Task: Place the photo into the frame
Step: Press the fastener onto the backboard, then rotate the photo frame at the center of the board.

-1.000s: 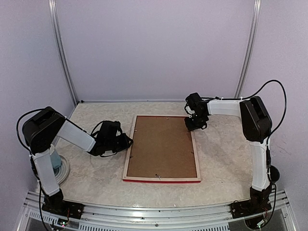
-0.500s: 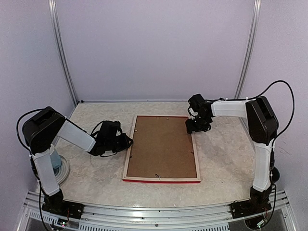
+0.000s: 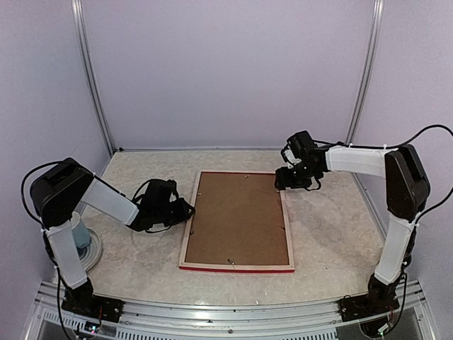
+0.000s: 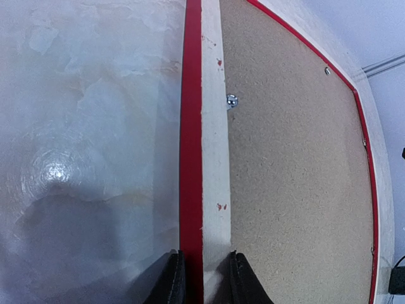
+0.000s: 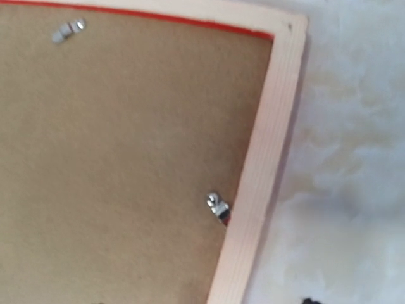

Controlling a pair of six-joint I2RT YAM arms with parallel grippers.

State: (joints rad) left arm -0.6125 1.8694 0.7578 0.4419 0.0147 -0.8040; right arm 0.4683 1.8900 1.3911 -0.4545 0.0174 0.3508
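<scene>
The frame (image 3: 185, 239) lies face down on the table, its pale wood back up and a red edge along the near side. The brown backing panel (image 3: 237, 216) fills it. The photo is hidden. My left gripper (image 3: 187, 210) is shut on the frame's left rail; in the left wrist view the gripper (image 4: 202, 278) has a finger on each side of the rail (image 4: 214, 126). My right gripper (image 3: 284, 181) hovers over the frame's far right corner and looks open and empty. The right wrist view shows that corner rail (image 5: 262, 171) and a metal clip (image 5: 217, 204).
Small metal clips (image 4: 232, 100) hold the backing panel (image 4: 297, 164) along the frame's inner edge. A round pale disc with a teal object (image 3: 88, 244) sits at the left by the left arm's base. Walls close in the back and both sides.
My right arm has lifted and its gripper has shifted slightly right and back at the frame's far right corner. My left gripper stays on the left rail.
</scene>
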